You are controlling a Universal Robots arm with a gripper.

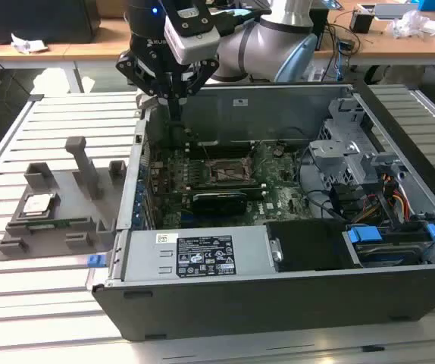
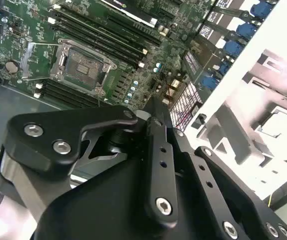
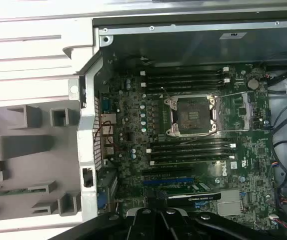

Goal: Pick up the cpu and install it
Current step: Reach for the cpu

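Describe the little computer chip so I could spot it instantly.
Start at the big open computer case, then look to the exterior view's left, to the grey holder on the slatted table. The cpu lies flat there: a small silvery square, unlike the long green strip beside it.

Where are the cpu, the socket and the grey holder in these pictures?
cpu [image 1: 38, 203]: exterior view, middle of its metal top.
socket [image 3: 192, 116]: first wrist view, its dark centre.
grey holder [image 1: 87, 176]: exterior view, its upright post.

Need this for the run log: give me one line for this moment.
gripper: shut, empty, above case interior | cpu: on grey fixture, outside case | socket: empty
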